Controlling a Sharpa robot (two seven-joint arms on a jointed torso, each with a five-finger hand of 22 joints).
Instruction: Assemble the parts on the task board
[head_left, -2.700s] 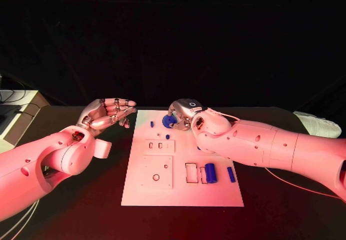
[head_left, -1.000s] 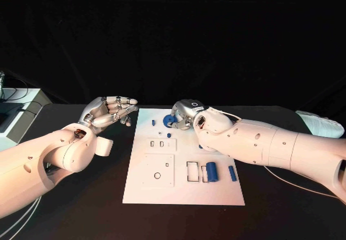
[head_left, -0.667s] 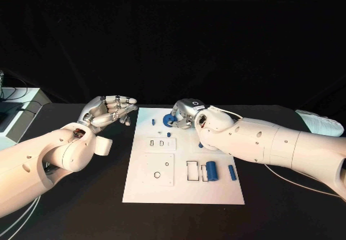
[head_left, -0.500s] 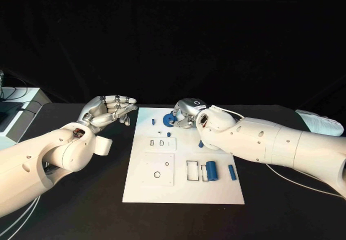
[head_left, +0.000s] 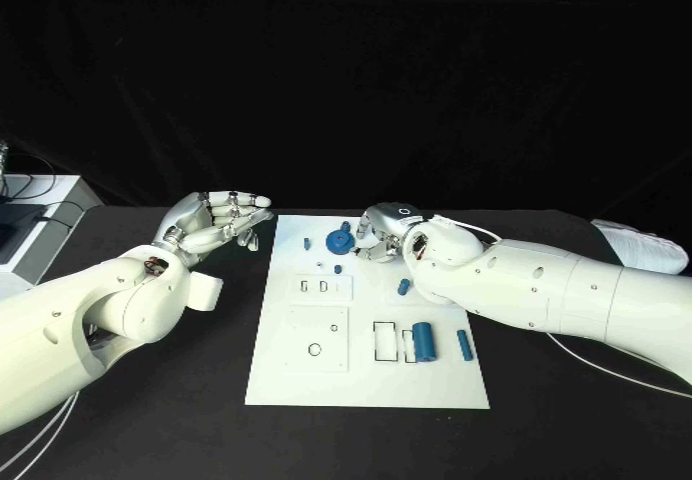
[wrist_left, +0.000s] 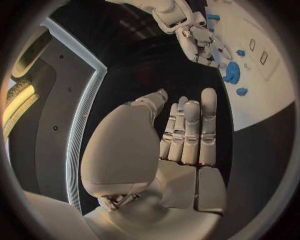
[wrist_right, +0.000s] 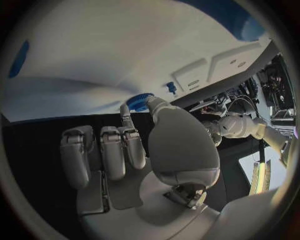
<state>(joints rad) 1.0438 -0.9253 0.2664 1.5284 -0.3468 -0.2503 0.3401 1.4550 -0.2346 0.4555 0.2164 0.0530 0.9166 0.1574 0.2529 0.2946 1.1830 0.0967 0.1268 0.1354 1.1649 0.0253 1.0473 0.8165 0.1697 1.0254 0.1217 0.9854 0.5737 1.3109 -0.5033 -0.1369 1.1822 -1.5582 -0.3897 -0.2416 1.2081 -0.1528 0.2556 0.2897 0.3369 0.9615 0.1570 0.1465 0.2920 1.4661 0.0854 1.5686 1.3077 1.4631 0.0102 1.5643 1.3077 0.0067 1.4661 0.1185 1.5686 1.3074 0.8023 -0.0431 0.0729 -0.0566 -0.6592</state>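
The white task board (head_left: 366, 385) lies in the middle of the black table. A blue gear (head_left: 340, 241) sits near its far edge, also seen as the gear (wrist_right: 139, 101) and the gear (wrist_left: 232, 72). My right hand (head_left: 382, 233) hovers just right of the gear with its fingertips close to it and nothing in its grasp. Left of the board my left hand (head_left: 216, 222) is raised, loosely cupped and holding nothing. Other blue parts lie on the board: a small peg (head_left: 307, 243), a small piece (head_left: 336, 268), a short piece (head_left: 404, 287), a thick cylinder (head_left: 423, 338) and a slim cylinder (head_left: 463, 345).
The board carries a small plate with two slots (head_left: 322, 289), a larger plate with a hole (head_left: 317, 340) and a rectangular recess (head_left: 385, 341). A white box (head_left: 29, 215) stands at the table's left edge, and a pale bundle (head_left: 635, 248) lies far right.
My right hand has drawn back to the right, off the blue gear, which stays where it was on the board. The left hand has barely moved.
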